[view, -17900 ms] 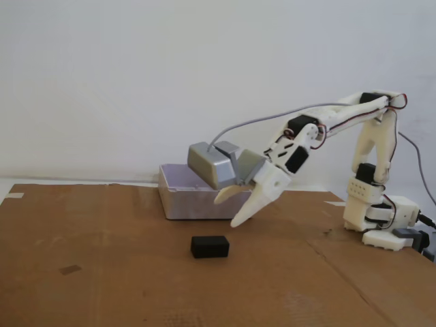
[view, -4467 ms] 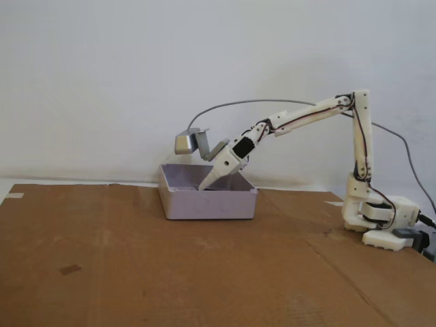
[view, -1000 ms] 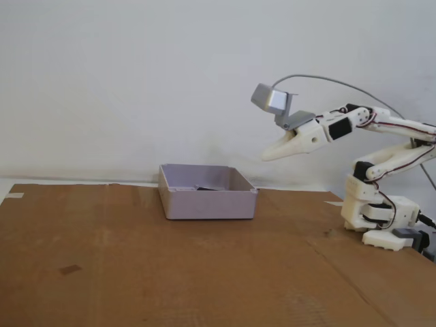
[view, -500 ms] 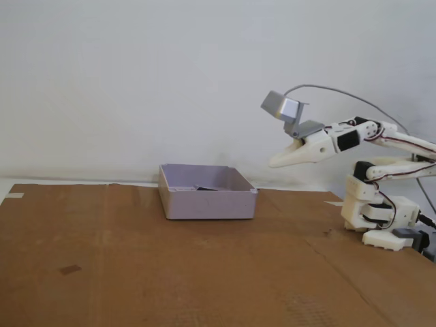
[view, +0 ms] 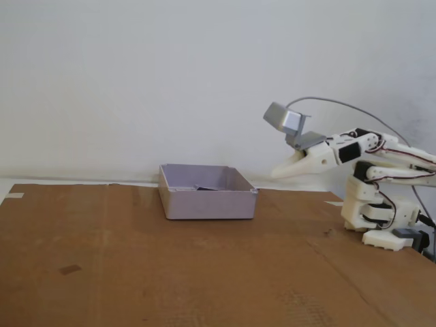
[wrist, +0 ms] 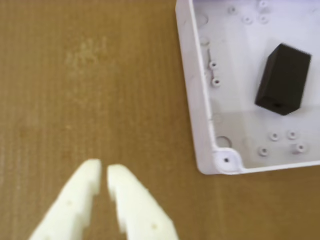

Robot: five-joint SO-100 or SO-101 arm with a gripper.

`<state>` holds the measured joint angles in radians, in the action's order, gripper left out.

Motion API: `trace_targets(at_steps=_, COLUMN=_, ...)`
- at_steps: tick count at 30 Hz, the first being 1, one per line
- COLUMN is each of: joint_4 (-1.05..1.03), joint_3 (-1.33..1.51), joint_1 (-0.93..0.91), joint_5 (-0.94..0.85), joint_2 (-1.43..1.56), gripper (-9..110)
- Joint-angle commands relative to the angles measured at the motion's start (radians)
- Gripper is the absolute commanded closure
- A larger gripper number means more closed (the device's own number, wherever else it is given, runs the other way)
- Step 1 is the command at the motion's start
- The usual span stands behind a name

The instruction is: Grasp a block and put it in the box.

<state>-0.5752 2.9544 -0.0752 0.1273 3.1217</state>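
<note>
The black block (wrist: pixel 283 80) lies inside the pale lavender-grey box (wrist: pixel 200 110), on its floor, resting flat. In the fixed view the box (view: pixel 208 202) stands on the brown cardboard surface and only a dark sliver of the block (view: pixel 204 188) shows above its wall. My white gripper (wrist: pixel 104 170) enters the wrist view from the bottom, empty, its jaws nearly closed with a thin gap. It hangs above bare cardboard to the left of the box in that view. In the fixed view the gripper (view: pixel 278 172) is raised just right of the box.
The arm's base (view: pixel 381 218) stands at the right on the cardboard sheet (view: pixel 136 259). A white wall is behind. The box floor has several small moulded posts (wrist: pixel 292 135). A piece of tape (view: pixel 12 195) lies at the far left edge.
</note>
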Motion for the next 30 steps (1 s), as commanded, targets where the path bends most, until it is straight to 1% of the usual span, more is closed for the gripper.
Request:
trace_targets(at_steps=1, joint_4=0.006, joint_3=0.000, joint_1=0.035, joint_5=0.011, joint_2=0.049, gripper=102)
trace_targets(at_steps=21, joint_4=0.006, joint_3=0.193, joint_1=0.075, joint_5=0.011, joint_2=0.161, gripper=102)
trace_targets(at_steps=30, joint_4=0.005, joint_3=0.198, joint_1=0.089, joint_5=0.011, joint_2=0.155, gripper=102)
